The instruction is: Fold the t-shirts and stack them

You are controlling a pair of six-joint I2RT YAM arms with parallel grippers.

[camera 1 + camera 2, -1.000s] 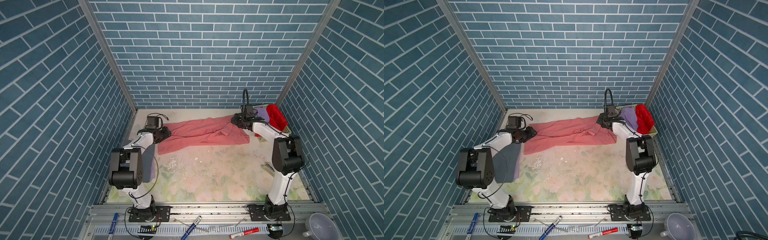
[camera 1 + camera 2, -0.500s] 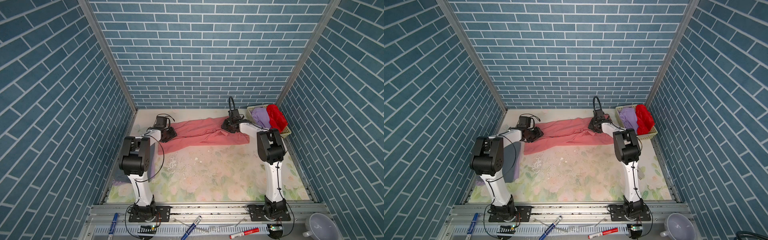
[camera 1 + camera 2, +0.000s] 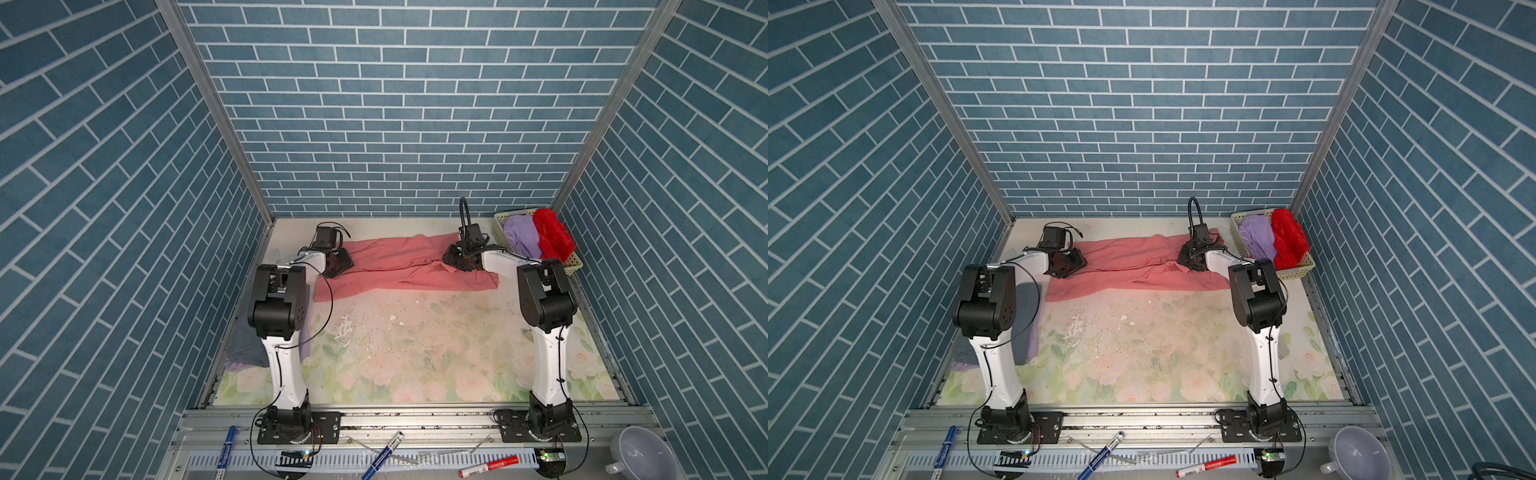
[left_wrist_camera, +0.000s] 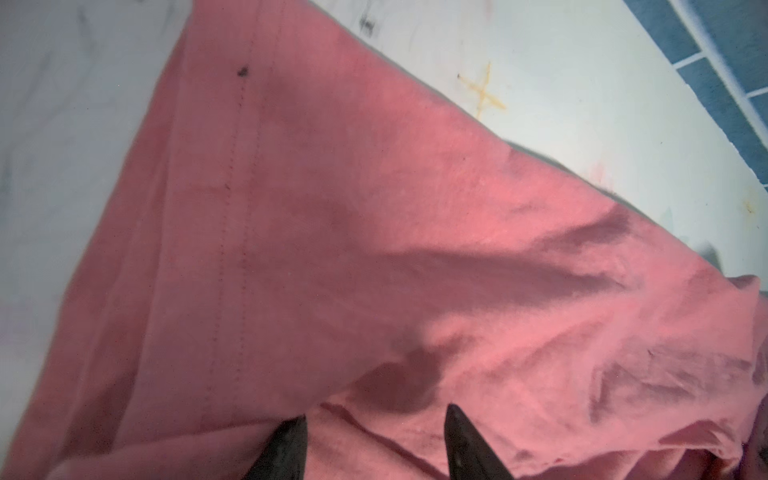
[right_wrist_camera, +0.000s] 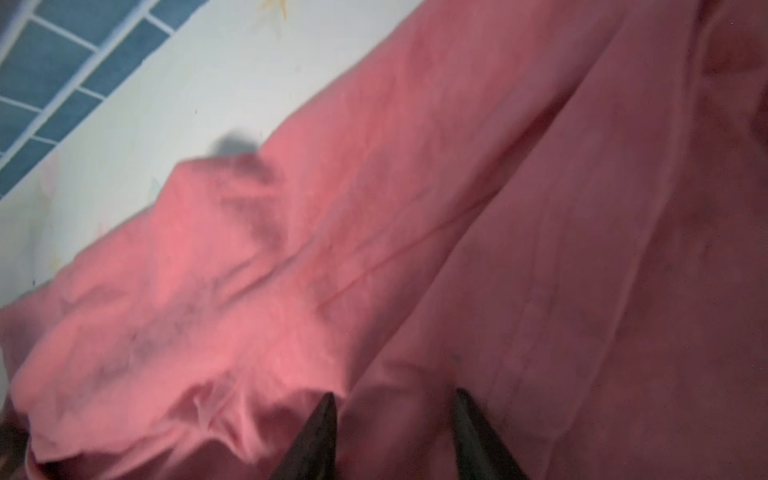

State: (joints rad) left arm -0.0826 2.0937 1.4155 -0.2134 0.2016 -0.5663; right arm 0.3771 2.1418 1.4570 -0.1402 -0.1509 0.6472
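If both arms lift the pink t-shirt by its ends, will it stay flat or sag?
Probably it sags: the pink t-shirt lies in soft creases and overlapping folds. It looks thin and light, hugging the table. Its matte weave likely will not slip easily.

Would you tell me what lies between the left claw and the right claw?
Only the pink shirt, stretching from the left claw to the right claw; both top views show it.

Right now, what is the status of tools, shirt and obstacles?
Left tool open, right tool open, both low over salmon shirt. Shirt spread out, wrinkled. Basket close beside right arm.
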